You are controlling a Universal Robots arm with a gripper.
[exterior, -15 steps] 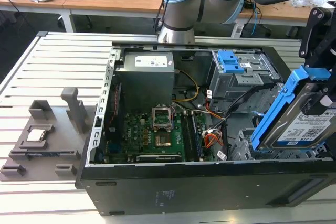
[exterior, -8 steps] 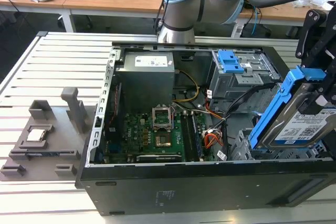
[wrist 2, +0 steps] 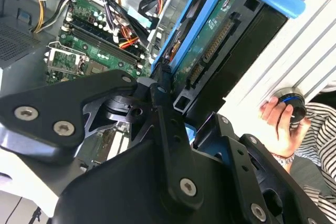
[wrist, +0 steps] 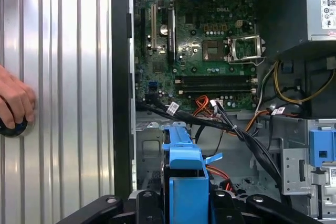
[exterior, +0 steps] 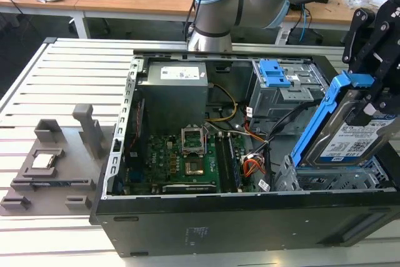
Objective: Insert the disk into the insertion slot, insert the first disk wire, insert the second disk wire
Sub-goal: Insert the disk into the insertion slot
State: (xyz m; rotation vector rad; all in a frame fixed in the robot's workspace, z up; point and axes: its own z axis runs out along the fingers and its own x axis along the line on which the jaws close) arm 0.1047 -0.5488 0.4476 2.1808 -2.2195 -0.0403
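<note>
Claw [exterior: 372, 105] clamped on the blue-framed disk [exterior: 347, 145], tilted over the insertion slot [exterior: 300, 181] at four o'clock in the exterior view; that slant could jam it on the slot's wall or snag the black cables [exterior: 292, 117].

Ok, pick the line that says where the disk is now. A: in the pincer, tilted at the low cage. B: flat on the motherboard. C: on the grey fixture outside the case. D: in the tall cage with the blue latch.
A: the pincer grips the disk, which leans tilted at the low cage.
</note>
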